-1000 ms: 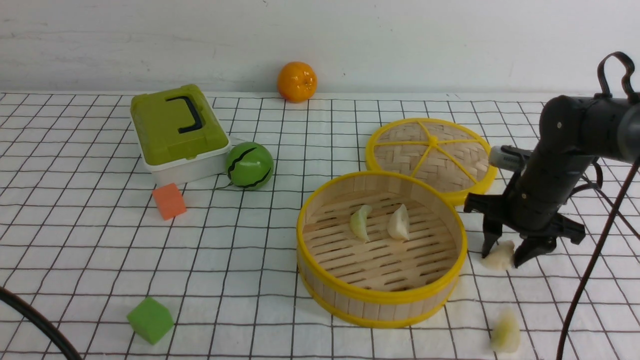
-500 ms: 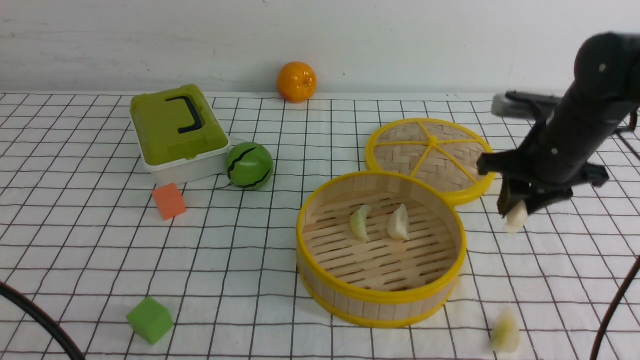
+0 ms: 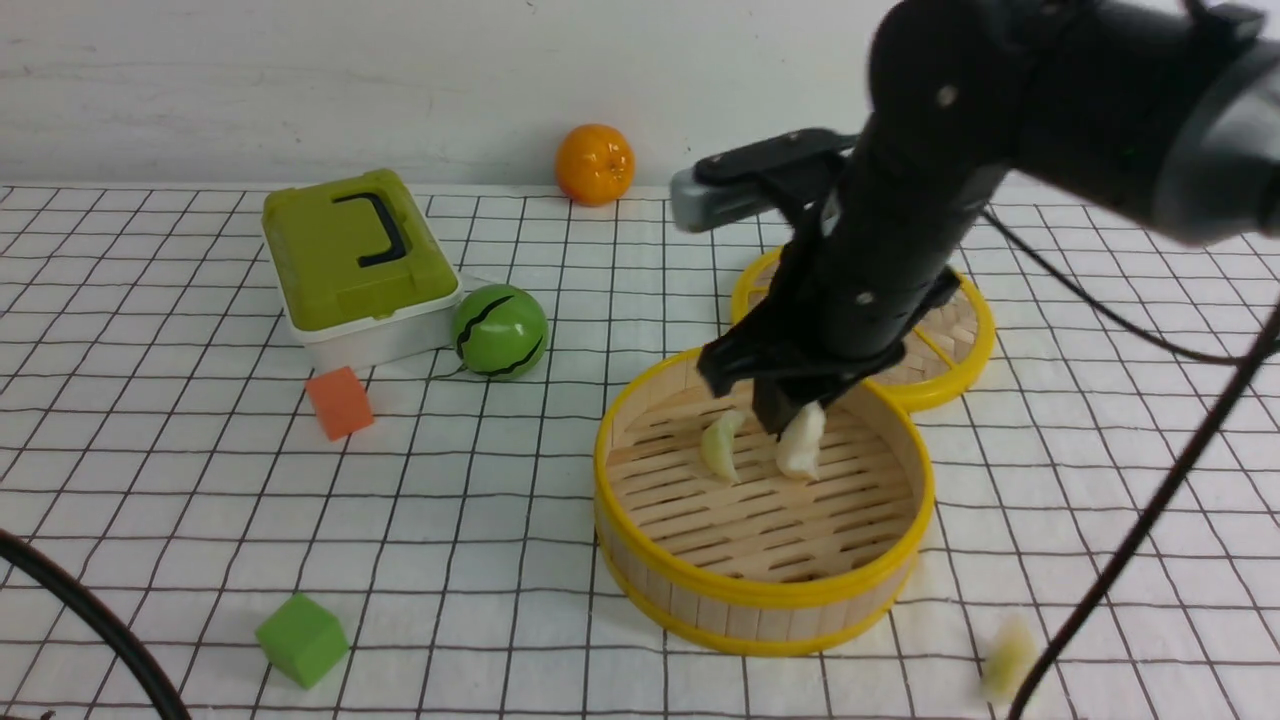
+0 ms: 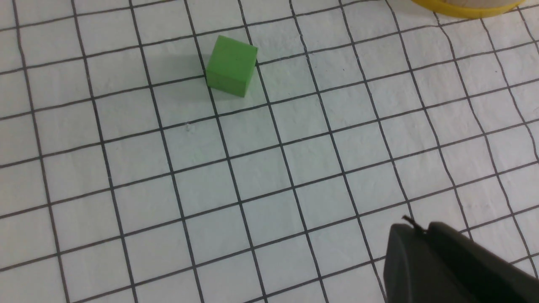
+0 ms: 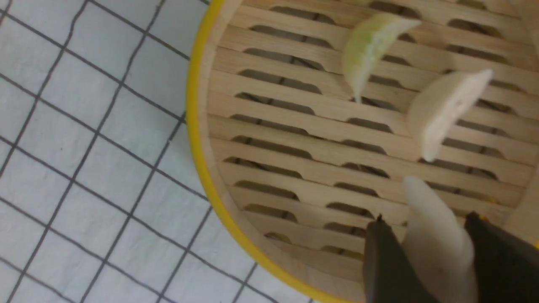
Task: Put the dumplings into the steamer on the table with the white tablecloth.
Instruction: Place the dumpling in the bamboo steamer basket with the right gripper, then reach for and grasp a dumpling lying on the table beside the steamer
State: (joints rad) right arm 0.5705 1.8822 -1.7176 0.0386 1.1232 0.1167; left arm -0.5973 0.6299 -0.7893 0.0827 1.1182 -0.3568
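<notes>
**Right tool holds a dumpling above the steamer**

Front view: The table [image 3: 200,500] is covered by a white tablecloth with a thin black grid [image 3: 450,560]. The round bamboo steamer with yellow rims [image 3: 740,592] stands right of centre, near the front. A pale green-tinged dumpling [image 3: 720,447] and a cream dumpling [image 3: 800,452] lie on its slatted floor. The right tool [image 3: 785,418] points down over the steamer's far half, just above the cream dumpling. What it pinches cannot be told apart from that dumpling here. A blurred dumpling [image 3: 1010,660] lies on the cloth outside the steamer, toward the front right. A flat woven lid with yellow spokes [image 3: 960,335] lies behind the steamer, partly hidden by the arm. To the left are a green lidded box with a black handle [image 3: 350,250], a green striped ball [image 3: 499,331], an orange cube [image 3: 338,402] and a green cube [image 3: 301,640]. An orange fruit [image 3: 594,163] sits by the wall.

Left wrist view: The left tool [image 4: 421,230] has its dark fingers pressed together with nothing between them. It is above bare cloth, well apart from the green cube [image 4: 231,65].

Right wrist view: The right tool [image 5: 425,223] pinches a cream-white held dumpling [image 5: 438,248] between its two dark fingers [image 5: 387,261]. It is over the steamer's interior, near the wall [image 5: 198,126]. On the floor beneath, the green-tinged dumpling [image 5: 370,46] and the cream dumpling [image 5: 442,109] lie near each other without touching.
</notes>
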